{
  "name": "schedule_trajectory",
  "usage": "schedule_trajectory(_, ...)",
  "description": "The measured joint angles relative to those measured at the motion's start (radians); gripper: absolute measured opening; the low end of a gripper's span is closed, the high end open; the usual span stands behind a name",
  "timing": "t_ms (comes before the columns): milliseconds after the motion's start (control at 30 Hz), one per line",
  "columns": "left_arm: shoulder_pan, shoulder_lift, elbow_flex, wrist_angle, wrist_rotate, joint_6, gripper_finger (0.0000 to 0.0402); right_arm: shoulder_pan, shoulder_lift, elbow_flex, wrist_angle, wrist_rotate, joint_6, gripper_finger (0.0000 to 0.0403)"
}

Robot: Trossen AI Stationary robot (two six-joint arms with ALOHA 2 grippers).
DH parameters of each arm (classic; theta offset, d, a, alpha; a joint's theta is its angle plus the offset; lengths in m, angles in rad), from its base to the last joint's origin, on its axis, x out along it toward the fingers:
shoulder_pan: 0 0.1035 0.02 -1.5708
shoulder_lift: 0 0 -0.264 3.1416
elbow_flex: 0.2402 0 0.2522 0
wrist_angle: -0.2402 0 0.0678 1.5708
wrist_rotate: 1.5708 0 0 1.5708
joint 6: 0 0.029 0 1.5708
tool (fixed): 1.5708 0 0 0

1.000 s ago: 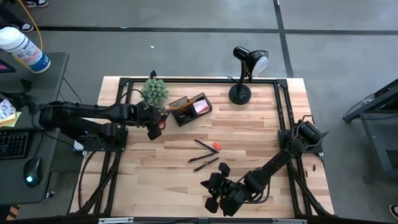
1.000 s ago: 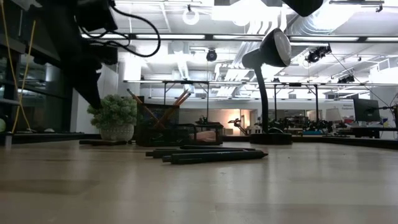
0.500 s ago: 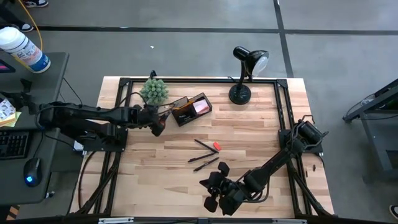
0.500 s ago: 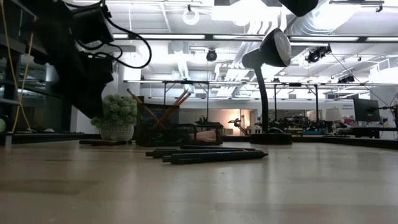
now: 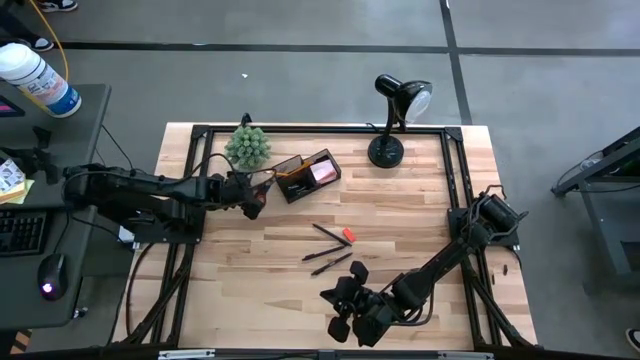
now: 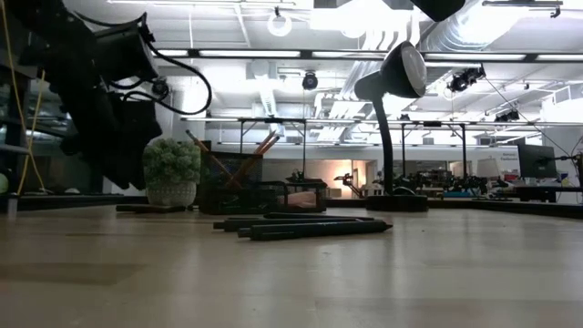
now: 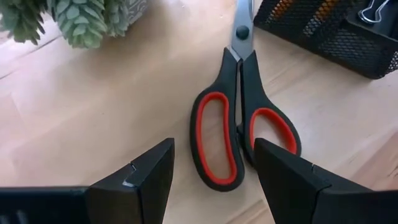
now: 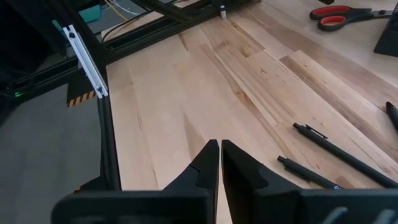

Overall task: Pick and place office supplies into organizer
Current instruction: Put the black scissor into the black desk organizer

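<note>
The scissors (image 7: 231, 127), black handles lined with red, lie flat on the wood between the green plant (image 5: 248, 147) and the black mesh organizer (image 5: 308, 173). My left gripper (image 7: 211, 177) is open, hovering just above the handle loops with a finger on either side of one loop, touching nothing. The organizer holds orange pencils and a pink pad. Black pens (image 5: 326, 248) and a small red eraser (image 5: 348, 236) lie mid-table. My right gripper (image 8: 219, 163) is shut, waiting near the near edge (image 5: 350, 305).
A black desk lamp (image 5: 393, 112) stands at the far edge, right of the organizer. The plant sits close to my left gripper on its far side. A black frame (image 5: 200, 130) runs around the table. Bare wood lies along the near left part (image 5: 240, 290).
My left gripper has shifted slightly toward the far edge and the organizer, turned a little, and sunk lower toward the scissors. Nothing on the table has moved.
</note>
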Motion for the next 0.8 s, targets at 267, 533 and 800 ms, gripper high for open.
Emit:
schedule_trajectory(267, 0.0, 0.033, -0.004, 0.057, 0.009, 0.04, 0.0209, -0.001, 0.0, 0.0, 0.001, -0.025, 0.002, 0.0013)
schedule_trajectory(533, 0.0, 0.033, -0.004, 0.138, 0.059, -0.024, 0.0209, -0.002, 0.0, 0.0, 0.003, -0.08, 0.001, 0.0016)
schedule_trajectory(800, 0.0, 0.13, -0.003, 0.076, 0.087, -0.062, 0.0209, -0.002, 0.0, 0.0, 0.004, -0.084, 0.001, 0.0018)
